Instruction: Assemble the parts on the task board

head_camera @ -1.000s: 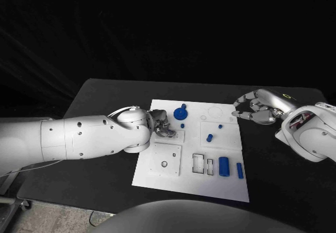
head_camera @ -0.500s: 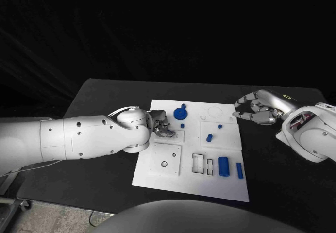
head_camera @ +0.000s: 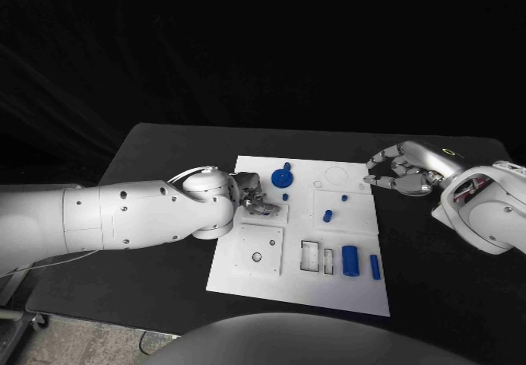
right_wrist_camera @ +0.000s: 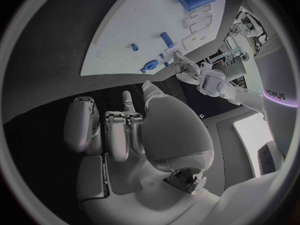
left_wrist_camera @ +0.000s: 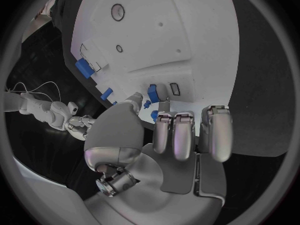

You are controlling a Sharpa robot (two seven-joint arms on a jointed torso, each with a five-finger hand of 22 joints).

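The white task board (head_camera: 329, 293) lies mid-table. My left hand (head_camera: 255, 204) hangs over the small raised plate (head_camera: 267, 215) on the board's left side, fingers curled. It pinches a small blue part (left_wrist_camera: 152, 91) between thumb and a fingertip, beside a small slot (left_wrist_camera: 175, 88). My right hand (head_camera: 404, 172) hovers just off the board's far right corner, fingers curled in on nothing (right_wrist_camera: 131, 130). On the board sit a blue gear (head_camera: 283, 179), a short peg (head_camera: 285, 196), a slanted peg (head_camera: 327, 215), a large blue cylinder (head_camera: 350, 260) and a thinner one (head_camera: 375, 266).
A square plate with two holes (head_camera: 261, 249) and two rectangular slots (head_camera: 318, 257) lie on the board's near half. Black table (head_camera: 175, 152) surrounds the board, with free room to the left and behind it. My left forearm (head_camera: 131, 217) covers the table left of the board.
The left hand's fingers have risen very slightly over the raised plate. The right hand and the parts on the board have stayed put.
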